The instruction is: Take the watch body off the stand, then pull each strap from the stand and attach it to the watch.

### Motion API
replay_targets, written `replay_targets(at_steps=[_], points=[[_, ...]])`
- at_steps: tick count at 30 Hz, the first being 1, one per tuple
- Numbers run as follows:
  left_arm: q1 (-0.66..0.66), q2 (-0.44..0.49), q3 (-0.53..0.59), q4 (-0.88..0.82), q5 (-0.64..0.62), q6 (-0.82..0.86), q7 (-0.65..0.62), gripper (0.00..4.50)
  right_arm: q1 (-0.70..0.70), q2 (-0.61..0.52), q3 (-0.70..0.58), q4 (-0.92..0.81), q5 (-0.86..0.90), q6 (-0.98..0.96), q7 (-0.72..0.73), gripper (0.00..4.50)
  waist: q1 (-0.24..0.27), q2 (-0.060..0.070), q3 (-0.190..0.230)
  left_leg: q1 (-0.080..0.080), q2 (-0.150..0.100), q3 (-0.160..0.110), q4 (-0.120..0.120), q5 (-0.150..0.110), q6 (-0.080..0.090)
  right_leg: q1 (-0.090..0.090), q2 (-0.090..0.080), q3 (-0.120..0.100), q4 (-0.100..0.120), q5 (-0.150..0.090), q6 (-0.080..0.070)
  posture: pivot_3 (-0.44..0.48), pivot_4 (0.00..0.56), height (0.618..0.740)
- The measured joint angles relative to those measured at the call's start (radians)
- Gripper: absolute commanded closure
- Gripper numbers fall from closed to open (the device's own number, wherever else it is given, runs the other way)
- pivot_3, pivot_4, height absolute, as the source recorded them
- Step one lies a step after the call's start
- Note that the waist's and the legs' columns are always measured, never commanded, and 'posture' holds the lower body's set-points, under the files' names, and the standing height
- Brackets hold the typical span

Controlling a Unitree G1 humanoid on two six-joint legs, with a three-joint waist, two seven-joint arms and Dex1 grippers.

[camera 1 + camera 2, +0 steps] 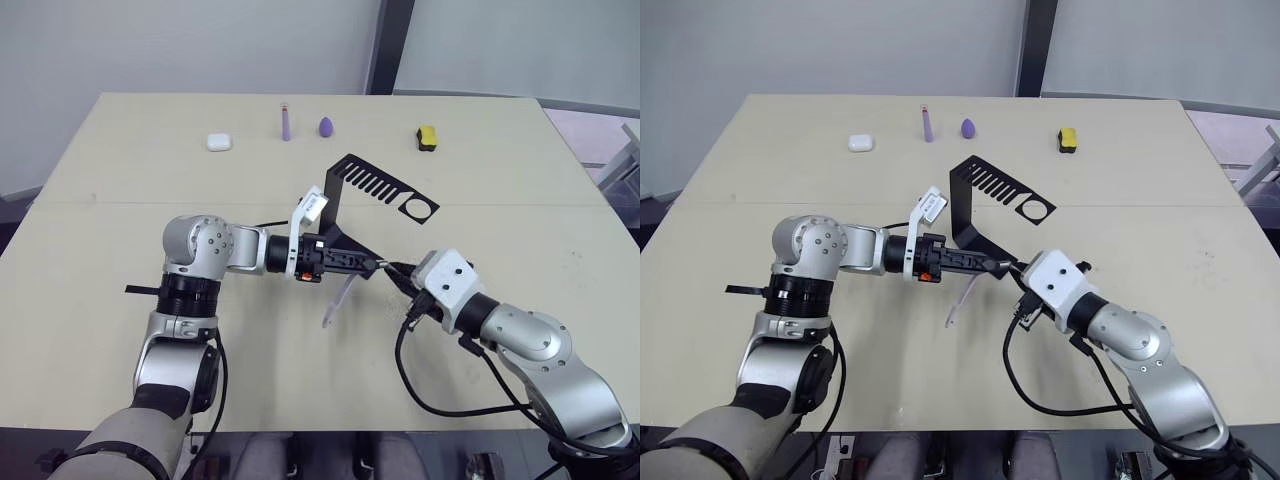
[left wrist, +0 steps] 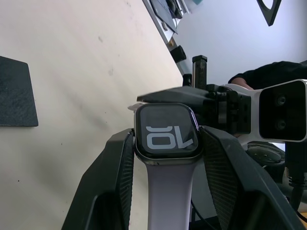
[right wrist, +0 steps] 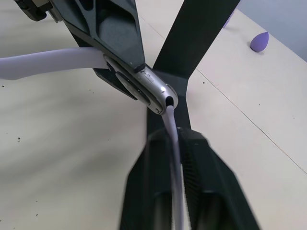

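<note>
My left gripper (image 1: 368, 263) is shut on the watch body (image 2: 167, 132), whose dark screen shows white digits inside a grey rim. One pale lavender strap (image 1: 337, 300) is joined to the body and hangs down toward the table. My right gripper (image 3: 176, 138) is shut on the second strap (image 3: 172, 143), whose free end meets the slot in the body's silver rim (image 3: 146, 86). Both grippers meet just in front of the black stand (image 1: 380, 185). Its comb-slotted top and ring hole are bare.
Along the far side of the table (image 1: 120, 200) lie a white earbud case (image 1: 219, 142), a purple stick (image 1: 286, 122), a purple egg-shaped piece (image 1: 326, 126) and a yellow-and-black block (image 1: 427, 137). Black cables (image 1: 430, 395) loop under my right forearm.
</note>
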Motion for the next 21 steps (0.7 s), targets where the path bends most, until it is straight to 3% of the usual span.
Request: replay_targets(at_steps=[5, 6, 10, 13, 15, 21], points=[[0.057, 0.134, -0.124, -0.155, 0.003, -0.133, -0.126, 2.89, 0.078, -0.074, -0.186, -0.066, 0.137, 0.019, 0.115, 0.35, 0.0, 0.0, 0.0, 0.0, 0.001, 0.0, -0.002, -0.001, -0.001, 0.0, 0.0, 0.0, -0.002, 0.0, 0.0, 0.0, 0.15, 0.74], [0.074, 0.17, -0.156, -0.194, 0.014, -0.188, -0.165, 2.89, 0.097, -0.085, -0.24, -0.085, 0.192, 0.031, 0.148, 0.06, 0.001, 0.0, 0.0, 0.0, 0.001, 0.0, -0.002, -0.001, -0.001, 0.0, 0.0, 0.0, -0.002, 0.0, -0.001, 0.0, 0.15, 0.74], [0.146, 0.281, -0.266, -0.309, 0.114, -0.493, -0.319, 2.89, 0.16, -0.127, -0.437, -0.122, 0.418, 0.089, 0.255, 0.06, 0.001, 0.0, 0.0, 0.001, 0.001, 0.0, -0.002, -0.001, -0.001, 0.0, 0.0, 0.0, -0.007, 0.0, -0.002, 0.0, 0.15, 0.74], [0.211, 0.331, -0.322, -0.346, 0.239, -0.816, -0.426, 2.89, 0.18, -0.159, -0.532, -0.13, 0.569, 0.14, 0.291, 0.06, 0.002, 0.0, 0.0, 0.001, 0.002, 0.0, -0.002, -0.004, -0.001, 0.0, -0.002, 0.002, -0.008, -0.001, -0.004, 0.0, 0.15, 0.74], [0.253, 0.334, -0.333, -0.342, 0.312, -1.035, -0.477, 2.89, 0.197, -0.188, -0.567, -0.135, 0.655, 0.166, 0.303, 0.06, 0.004, 0.001, 0.0, 0.0, 0.002, 0.0, -0.002, -0.004, 0.0, 0.0, -0.003, 0.003, -0.009, -0.001, -0.005, 0.0, 0.15, 0.74], [0.277, 0.3, -0.329, -0.263, 0.438, -1.448, -0.524, 2.89, 0.198, -0.216, -0.551, -0.157, 0.722, 0.167, 0.29, 0.06, 0.005, 0.001, 0.0, 0.0, 0.001, 0.0, -0.002, -0.006, 0.002, 0.001, -0.003, 0.002, -0.011, 0.0, -0.003, 0.0, 0.15, 0.74]])
